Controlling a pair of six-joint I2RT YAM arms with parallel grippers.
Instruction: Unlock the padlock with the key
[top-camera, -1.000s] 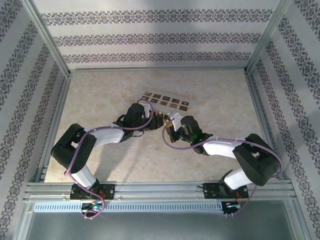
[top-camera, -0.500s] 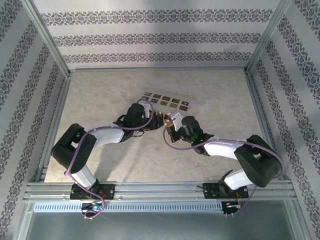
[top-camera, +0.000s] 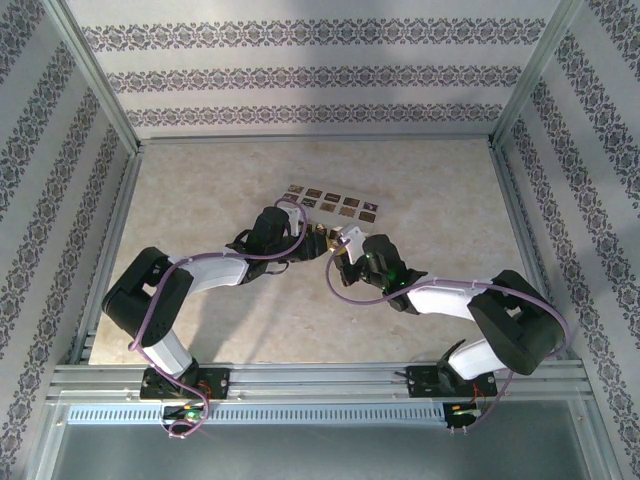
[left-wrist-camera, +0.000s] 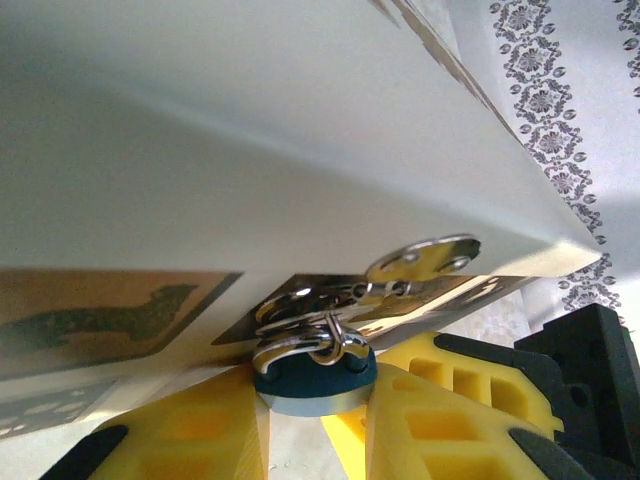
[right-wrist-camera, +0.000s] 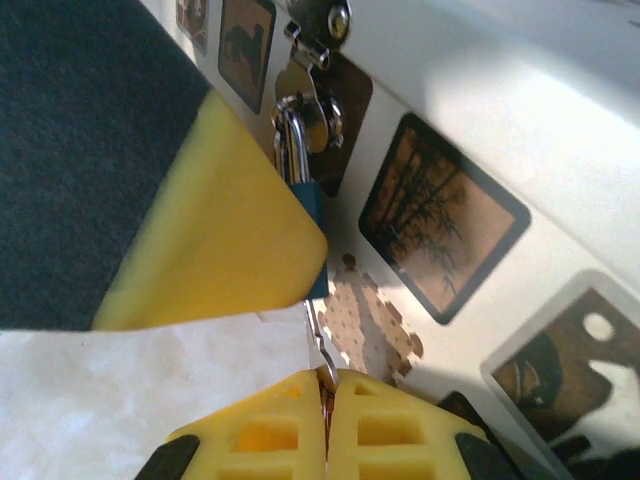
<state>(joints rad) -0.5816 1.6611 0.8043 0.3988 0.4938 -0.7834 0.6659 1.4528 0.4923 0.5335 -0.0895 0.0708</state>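
At the front of the cream box (left-wrist-camera: 250, 150), left end effector (left-wrist-camera: 312, 405) pinches the padlock (left-wrist-camera: 312, 375); right wrist view adds the key (right-wrist-camera: 319, 345), clamped by right end effector (right-wrist-camera: 327, 412).

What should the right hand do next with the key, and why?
Probably push the key gently into the base of the padlock, along the blade's line. The left hand clamps the blue padlock body, the right hand is shut on the key, and bare blade shows between its fingertips and the lock, so it looks not fully seated.
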